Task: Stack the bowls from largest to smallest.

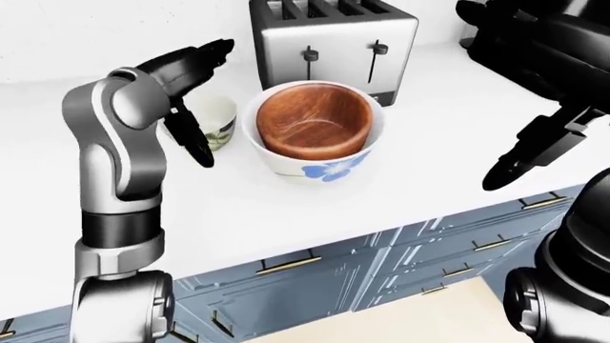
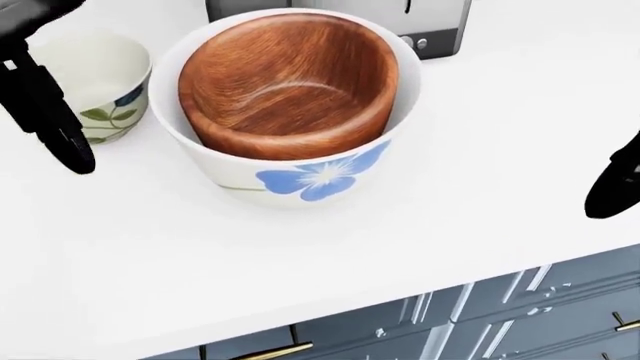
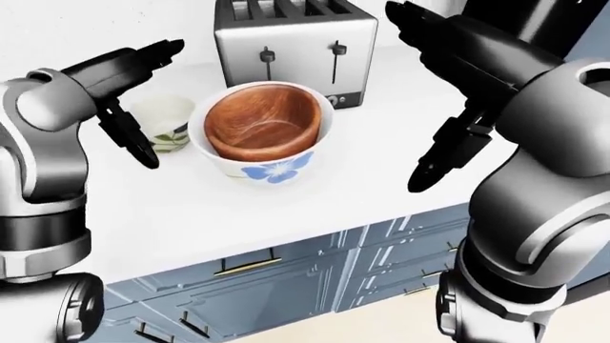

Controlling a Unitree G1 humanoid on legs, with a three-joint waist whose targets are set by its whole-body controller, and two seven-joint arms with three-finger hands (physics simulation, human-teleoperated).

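Reaching over the white counter [image 2: 300, 255], we hold our left hand [image 1: 191, 107] open beside the small leaf-patterned bowl [image 2: 95, 82], nothing gripped; our right hand [image 1: 534, 150] hangs empty, fingers loose. The small bowl sits upright, mouth up, just left of the flowered bowl [image 2: 320, 176] holding the wooden bowl [image 2: 290, 82]. It looks light, rigid, slippery and breakable, so we'd pinch its rim. Farthest stands the toaster [image 1: 329, 43].

Light: bright, even, diffuse; source direction cannot be told.
Shadows: faint, soft smudge on the countertop [image 2: 470, 187] beside the large white bowl [image 2: 300, 176].
Glare: pale sheen inside the wooden bowl [image 2: 290, 82]; streaks on the toaster [image 1: 329, 43].
Sharpness: crisp render throughout; no edge distortion.
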